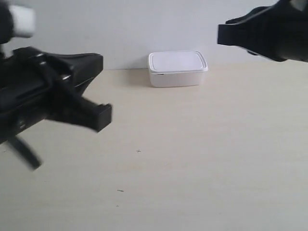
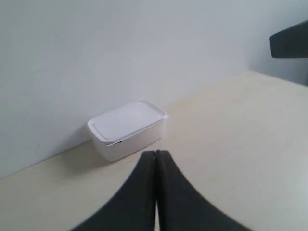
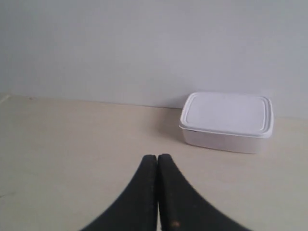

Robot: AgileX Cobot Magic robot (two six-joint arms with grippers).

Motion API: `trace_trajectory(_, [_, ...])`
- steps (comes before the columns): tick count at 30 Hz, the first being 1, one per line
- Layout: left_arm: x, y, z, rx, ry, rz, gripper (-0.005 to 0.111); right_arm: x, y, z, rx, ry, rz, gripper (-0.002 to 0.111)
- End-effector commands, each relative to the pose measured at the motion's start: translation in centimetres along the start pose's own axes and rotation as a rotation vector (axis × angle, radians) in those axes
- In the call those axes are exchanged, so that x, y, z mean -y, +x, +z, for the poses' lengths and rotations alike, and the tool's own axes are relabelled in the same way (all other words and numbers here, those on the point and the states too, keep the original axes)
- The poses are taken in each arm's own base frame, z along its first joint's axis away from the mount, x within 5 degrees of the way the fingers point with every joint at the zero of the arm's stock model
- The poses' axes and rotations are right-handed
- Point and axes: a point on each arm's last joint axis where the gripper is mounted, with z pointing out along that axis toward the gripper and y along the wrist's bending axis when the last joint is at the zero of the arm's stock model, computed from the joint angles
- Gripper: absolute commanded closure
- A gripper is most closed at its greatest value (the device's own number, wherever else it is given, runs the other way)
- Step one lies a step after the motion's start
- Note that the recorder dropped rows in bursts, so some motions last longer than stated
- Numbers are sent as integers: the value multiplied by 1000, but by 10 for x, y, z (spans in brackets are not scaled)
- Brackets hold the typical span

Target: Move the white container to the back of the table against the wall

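A: Where's the white container [image 1: 177, 69]?
B: At the far edge of the table [image 1: 202, 159], upright, lid on. Its back side sits right at the wall [image 1: 96, 29]. Can't confirm actual contact from any view.
A: Surface?
B: Pale cream wood grain, matte. Two tiny dark specks [image 1: 138, 151] toward the near side, well apart from the container. There's a soft shadow [image 1: 130, 77] on the tabletop beside the container.
A: Room?
B: Plain pale grey-white wall, meeting the table in a straight seam.
A: Claws?
B: Left gripper [image 2: 155, 156]: fingers pressed together, clenched empty, above the table and short of the container. Right gripper [image 3: 157, 159]: same, clamped on itself, container ahead and off to one side. Both are apart from the container. In the exterior view both arms are blurred, one at each side.
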Motion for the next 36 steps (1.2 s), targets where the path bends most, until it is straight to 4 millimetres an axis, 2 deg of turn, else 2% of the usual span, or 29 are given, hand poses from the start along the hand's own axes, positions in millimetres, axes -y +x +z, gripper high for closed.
trace_trajectory(1, [-5,4,-53,99,73,-58,107,-6,4,-57,102,-51,1,108])
trace_trajectory(4, [-15,6,-77,157,96,-64,107,-4,9,-90,134,-61,1,108])
trace_trajectory(8, [-25,15,-97,178,119,-74,107,-1,21,-127,158,-67,-13,108])
trace_trajectory(9, [-26,21,-103,167,146,-67,107,1,26,-145,176,-67,-29,108])
trace_trajectory(13, [-31,32,-114,179,166,-62,107,6,37,-186,238,-48,-84,108])
trace_trajectory(15, [-32,29,-117,216,172,-18,107,8,41,-203,283,-41,-100,108])
trace_trajectory(17, [-35,23,-117,276,127,20,107,10,43,-212,312,-25,-122,108])
trace_trajectory(20, [-47,15,-115,374,-41,36,107,14,40,-210,323,23,-112,108])
trace_trajectory(22, [-48,15,-113,379,-61,5,107,14,37,-205,326,26,-112,108])
trace_trajectory(30, [-41,24,-110,276,26,-32,107,11,36,-202,322,-7,-66,108])
trace_trajectory(36, [-39,25,-110,261,49,-27,107,11,36,-202,320,-18,-48,108])
